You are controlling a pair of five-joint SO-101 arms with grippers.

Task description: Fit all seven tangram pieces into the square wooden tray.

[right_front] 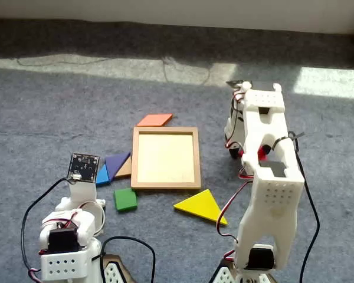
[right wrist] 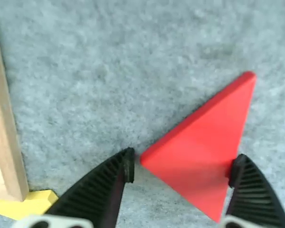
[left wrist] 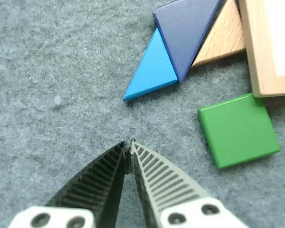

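Note:
The square wooden tray (right_front: 165, 131) lies empty mid-table. An orange parallelogram (right_front: 154, 120) sits at its far edge. Against its left side lie a purple triangle (right_front: 117, 162), a light blue triangle (right_front: 102, 175) and a tan triangle (right_front: 125, 169). A green square (right_front: 125, 199) and a yellow triangle (right_front: 202, 206) lie in front of it. My left gripper (left wrist: 129, 145) is shut and empty over carpet, short of the light blue triangle (left wrist: 152, 69) and the green square (left wrist: 238, 129). My right gripper (right wrist: 182, 168) stands open, its fingers on either side of a red triangle (right wrist: 204, 152).
Grey carpet covers the table. The right arm (right_front: 268, 177) stretches along the tray's right side, with a bit of red (right_front: 261, 154) showing under it. The tray's edge (right wrist: 4, 142) and the yellow triangle's corner (right wrist: 23, 202) lie beside the right gripper.

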